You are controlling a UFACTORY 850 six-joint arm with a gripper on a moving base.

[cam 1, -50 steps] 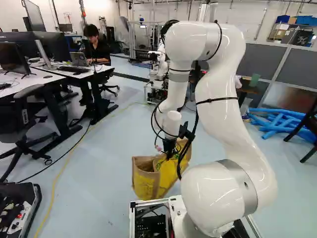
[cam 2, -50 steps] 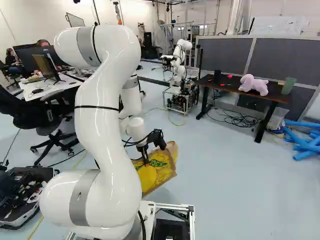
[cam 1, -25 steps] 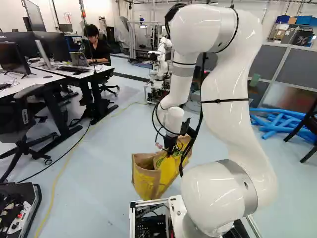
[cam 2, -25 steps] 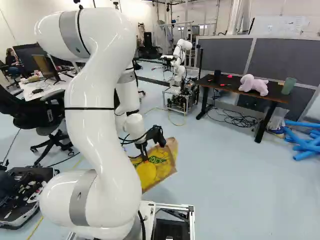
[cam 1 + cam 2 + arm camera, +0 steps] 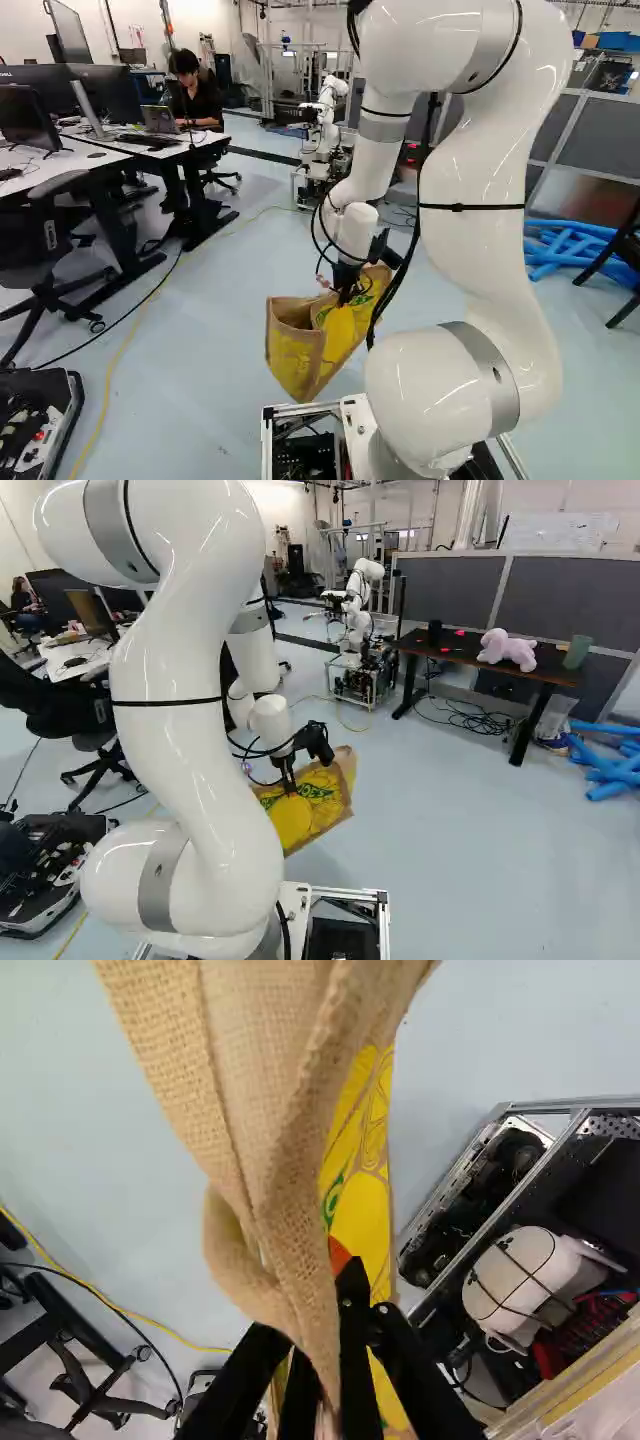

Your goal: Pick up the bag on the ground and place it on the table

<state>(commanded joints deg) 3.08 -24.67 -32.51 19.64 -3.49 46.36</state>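
A black two-fingered gripper (image 5: 343, 302), fingers clamped on a tan-and-yellow burlap bag (image 5: 294, 346), apparently lifts it — next, a high carry toward the dark-topped table (image 5: 462, 656).

Dark table (image 5: 480, 663): passage over near edge, between black cup (image 5: 434, 632) and pink plush toy (image 5: 508, 650), above small red items (image 5: 460, 633). Obstacles: black cup, left edge; plush toy, towards right edge; green cup (image 5: 577, 652), right edge.
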